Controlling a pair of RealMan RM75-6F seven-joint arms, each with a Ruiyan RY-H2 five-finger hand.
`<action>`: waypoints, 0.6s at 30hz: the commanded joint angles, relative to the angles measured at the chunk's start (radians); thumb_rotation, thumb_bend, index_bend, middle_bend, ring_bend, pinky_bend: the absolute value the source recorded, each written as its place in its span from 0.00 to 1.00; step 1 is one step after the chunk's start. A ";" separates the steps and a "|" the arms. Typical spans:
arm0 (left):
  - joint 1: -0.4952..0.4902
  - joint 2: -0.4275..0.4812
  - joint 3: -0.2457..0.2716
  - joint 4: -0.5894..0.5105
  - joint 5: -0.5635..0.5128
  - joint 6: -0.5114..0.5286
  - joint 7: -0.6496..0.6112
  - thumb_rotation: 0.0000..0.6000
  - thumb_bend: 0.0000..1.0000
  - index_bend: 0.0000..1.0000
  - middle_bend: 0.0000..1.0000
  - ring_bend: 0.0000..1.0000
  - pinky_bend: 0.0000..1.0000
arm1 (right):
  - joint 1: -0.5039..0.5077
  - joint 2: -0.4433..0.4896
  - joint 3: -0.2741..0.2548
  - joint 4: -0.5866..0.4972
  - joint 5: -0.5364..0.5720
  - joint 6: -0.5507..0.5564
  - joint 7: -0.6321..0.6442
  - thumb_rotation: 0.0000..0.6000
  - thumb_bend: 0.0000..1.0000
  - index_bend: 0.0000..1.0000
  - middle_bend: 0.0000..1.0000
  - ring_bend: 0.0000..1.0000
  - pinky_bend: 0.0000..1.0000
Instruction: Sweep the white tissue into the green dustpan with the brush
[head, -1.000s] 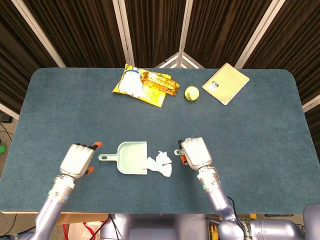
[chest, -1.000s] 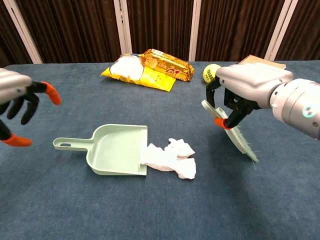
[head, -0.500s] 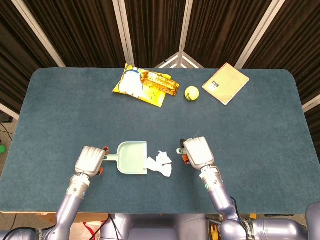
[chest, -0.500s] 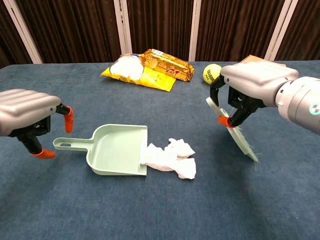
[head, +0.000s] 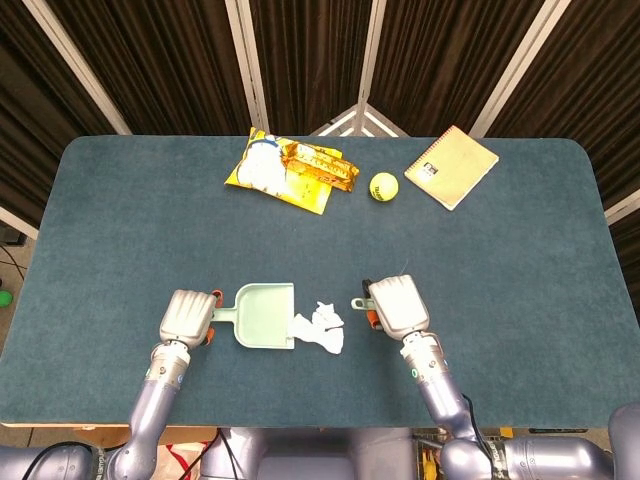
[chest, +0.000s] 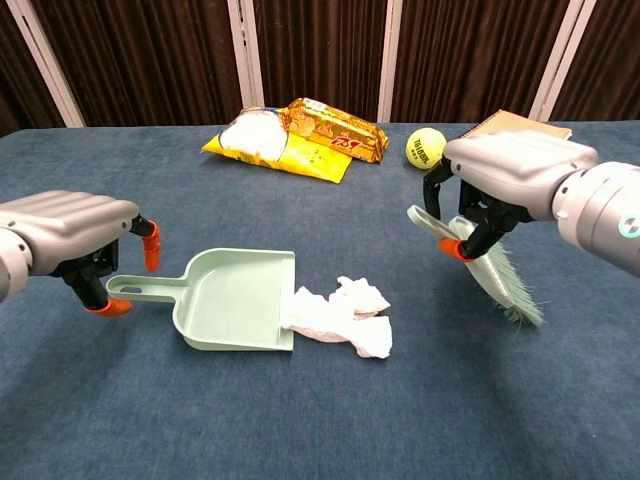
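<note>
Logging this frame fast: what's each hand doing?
Left hand: open, fingers around the green dustpan handle, not gripping.
Right hand: holding the brush.

Even, bright light from above; both pictures are sharp.

The blue table is lit evenly with no glare, and the things on it give only soft, short shadows. The dark curtains at the far side stay dim. In the chest view the near right hand is slightly soft at the edge, and the brush bristles look a little blurred.
</note>
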 joint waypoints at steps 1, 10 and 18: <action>-0.010 -0.010 0.001 0.014 -0.014 0.008 0.000 1.00 0.37 0.40 1.00 1.00 0.99 | 0.002 0.001 -0.001 0.002 -0.001 -0.001 0.004 1.00 0.38 0.78 0.97 0.96 0.88; -0.028 -0.030 0.008 0.051 -0.041 0.021 -0.018 1.00 0.43 0.44 1.00 1.00 0.99 | 0.005 0.004 -0.010 0.007 -0.010 -0.002 0.018 1.00 0.38 0.78 0.97 0.96 0.88; -0.039 -0.043 0.023 0.067 -0.047 0.030 -0.033 1.00 0.50 0.50 1.00 1.00 0.99 | 0.007 0.004 -0.015 0.007 -0.007 0.002 0.019 1.00 0.38 0.78 0.97 0.96 0.88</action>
